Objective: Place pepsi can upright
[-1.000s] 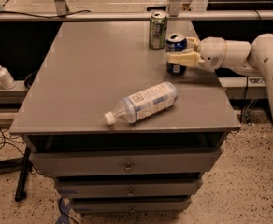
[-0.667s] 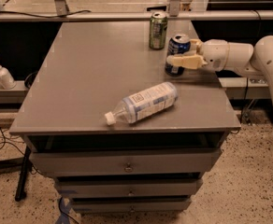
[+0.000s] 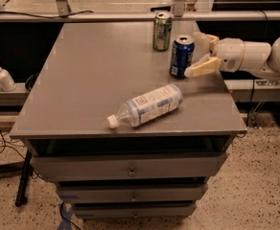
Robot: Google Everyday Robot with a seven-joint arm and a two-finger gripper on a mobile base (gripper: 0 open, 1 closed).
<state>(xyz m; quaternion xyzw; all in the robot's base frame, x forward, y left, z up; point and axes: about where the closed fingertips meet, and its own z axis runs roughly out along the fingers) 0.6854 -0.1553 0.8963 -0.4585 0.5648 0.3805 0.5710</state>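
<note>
The pepsi can, dark blue with a silver top, stands upright on the grey table near its back right part. My gripper reaches in from the right at can height. Its cream fingers are spread apart, one behind and one in front of the can's right side, close to it but not clamped on it. The gripper is open.
A green can stands upright just behind and left of the pepsi can. A clear plastic bottle with a white cap lies on its side near the table's front. The table's right edge is close under my arm. A white dispenser bottle stands off to the left.
The fingers were around the pepsi can before; now they have spread and drawn back slightly to the right. The can stays upright in the same spot.
</note>
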